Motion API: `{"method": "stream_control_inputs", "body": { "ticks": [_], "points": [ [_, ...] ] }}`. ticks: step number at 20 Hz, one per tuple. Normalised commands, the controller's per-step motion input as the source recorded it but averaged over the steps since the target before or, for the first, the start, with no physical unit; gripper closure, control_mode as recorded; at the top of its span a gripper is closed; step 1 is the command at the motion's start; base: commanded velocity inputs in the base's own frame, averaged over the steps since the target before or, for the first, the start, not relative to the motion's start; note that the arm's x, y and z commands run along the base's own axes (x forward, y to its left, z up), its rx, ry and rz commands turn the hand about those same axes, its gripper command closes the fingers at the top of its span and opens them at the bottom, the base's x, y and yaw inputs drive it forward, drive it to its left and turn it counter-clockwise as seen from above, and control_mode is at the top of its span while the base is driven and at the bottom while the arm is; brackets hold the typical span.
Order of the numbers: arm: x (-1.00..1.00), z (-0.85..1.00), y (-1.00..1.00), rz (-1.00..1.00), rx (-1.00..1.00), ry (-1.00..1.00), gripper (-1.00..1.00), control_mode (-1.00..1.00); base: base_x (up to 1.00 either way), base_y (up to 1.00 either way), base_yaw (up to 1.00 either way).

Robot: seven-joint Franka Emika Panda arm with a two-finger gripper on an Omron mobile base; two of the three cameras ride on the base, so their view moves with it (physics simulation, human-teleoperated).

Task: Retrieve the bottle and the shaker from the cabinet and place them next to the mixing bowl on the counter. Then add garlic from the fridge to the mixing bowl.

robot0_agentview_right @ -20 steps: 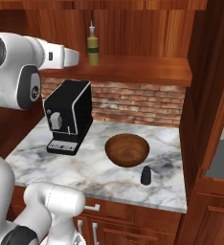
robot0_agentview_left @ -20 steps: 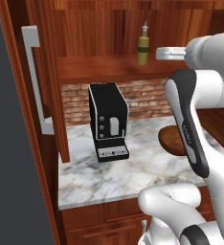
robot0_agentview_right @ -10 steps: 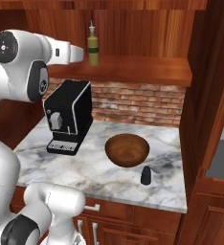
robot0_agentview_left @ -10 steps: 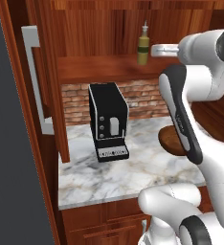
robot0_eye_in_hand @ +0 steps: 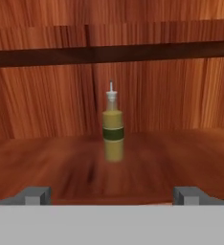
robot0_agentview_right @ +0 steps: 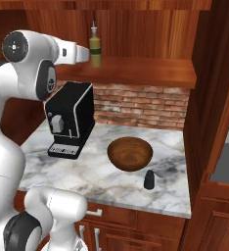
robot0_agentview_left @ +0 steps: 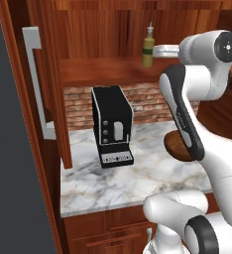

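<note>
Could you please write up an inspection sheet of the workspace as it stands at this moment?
Surface: marble counter, nothing spilled.
Job's things: bottle upright on the cabinet shelf; shaker already on the counter, beside the mixing bowl; garlic: nothing seen.
Clutter: black coffee machine at the counter's left.
Grippers: tool open, level with the shelf, lined up on the bottle, not touching it.
Cables: nothing seen.
Surroundings: brick backsplash, wooden cabinets, drawer handles below.

Bottle (robot0_agentview_left: 148, 48) upright on cabinet shelf (robot0_agentview_left: 103, 69)
</note>
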Motion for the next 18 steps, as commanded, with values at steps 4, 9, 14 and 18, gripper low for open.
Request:
{"method": "stream_control_inputs", "body": {
  "ticks": [4,9,14,18],
  "points": [
    [0.36,-0.09,0.00,0.00,0.00,-0.01,-1.00,-1.00,0.00,0.00,0.00],
    [0.30,0.00,0.00,0.00,0.00,0.00,-1.00,-1.00,0.00,0.00,0.00],
    [0.35,0.00,-0.01,0.00,0.00,0.00,-1.00,-1.00,0.00,0.00,0.00],
    [0.31,0.00,-0.01,0.00,0.00,0.00,-1.00,-1.00,0.00,0.00,0.00]
  ]
}}
